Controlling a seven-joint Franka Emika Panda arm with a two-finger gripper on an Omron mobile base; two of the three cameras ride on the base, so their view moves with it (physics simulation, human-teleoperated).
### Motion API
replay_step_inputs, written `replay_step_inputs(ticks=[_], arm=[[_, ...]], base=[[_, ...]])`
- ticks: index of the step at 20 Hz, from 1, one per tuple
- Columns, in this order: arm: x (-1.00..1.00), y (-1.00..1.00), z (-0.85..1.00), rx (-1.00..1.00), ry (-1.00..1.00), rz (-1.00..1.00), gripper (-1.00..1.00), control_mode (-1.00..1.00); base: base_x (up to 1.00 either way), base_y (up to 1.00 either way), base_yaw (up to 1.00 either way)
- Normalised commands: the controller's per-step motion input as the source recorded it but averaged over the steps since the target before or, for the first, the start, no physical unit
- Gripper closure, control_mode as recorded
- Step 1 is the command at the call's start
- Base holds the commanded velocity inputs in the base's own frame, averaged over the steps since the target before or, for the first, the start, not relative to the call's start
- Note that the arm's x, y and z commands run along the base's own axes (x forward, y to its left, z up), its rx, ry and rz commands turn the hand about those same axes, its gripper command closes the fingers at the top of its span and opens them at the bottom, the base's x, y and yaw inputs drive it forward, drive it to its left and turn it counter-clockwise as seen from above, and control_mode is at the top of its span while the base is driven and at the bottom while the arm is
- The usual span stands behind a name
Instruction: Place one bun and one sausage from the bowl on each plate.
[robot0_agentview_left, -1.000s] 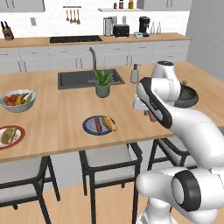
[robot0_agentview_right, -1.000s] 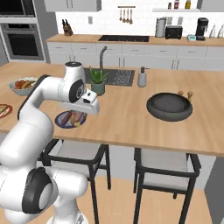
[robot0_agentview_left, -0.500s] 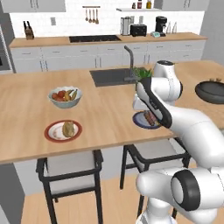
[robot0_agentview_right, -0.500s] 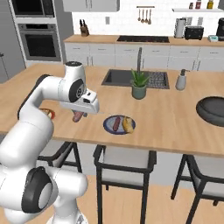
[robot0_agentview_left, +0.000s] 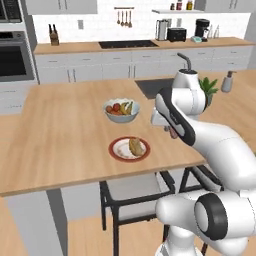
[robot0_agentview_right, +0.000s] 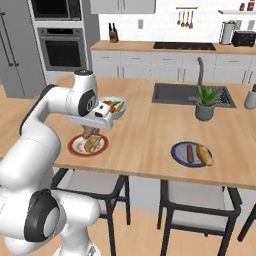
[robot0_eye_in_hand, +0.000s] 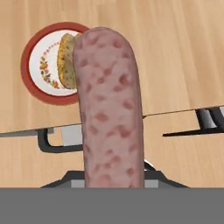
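My gripper is shut on a pinkish sausage, which hangs high above the counter's front edge. It hovers short of and to the right of a red-rimmed plate that carries one bun. From the left base view the gripper sits to the right of that plate and its bun. Through the hand view the plate and bun lie beyond the sausage's tip. A blue plate farther right holds a sausage and a bun. The bowl is in view.
A pale bowl of fruit stands just behind the red plate. A potted plant and the sink lie at the back right. Dark stools stand under the counter's front edge.
The base has driven left along the counter, so both base views have shifted and the red-rimmed plate now lies ahead of the hand and to its left. The sausage has stayed in the gripper.
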Motion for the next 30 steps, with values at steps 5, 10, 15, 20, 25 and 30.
replay_step_inputs(ticks=[5,10,15,20,25,30], arm=[[0.0,0.0,0.0,0.0,0.0,0.0,1.0,1.0],[0.0,0.0,0.0,0.0,0.0,0.0,1.0,1.0],[0.0,0.0,0.0,0.0,0.0,0.0,1.0,1.0],[0.0,0.0,0.0,0.0,0.0,0.0,1.0,1.0],[0.28,-0.07,-0.15,0.0,0.0,0.0,1.0,-1.0],[0.49,-0.02,-0.78,0.0,0.0,0.0,1.0,-1.0]], base=[[0.0,0.85,0.0],[0.21,0.36,0.0],[0.41,-0.03,0.0],[0.48,-0.23,0.0],[0.17,-0.05,0.0],[0.0,0.0,0.0]])
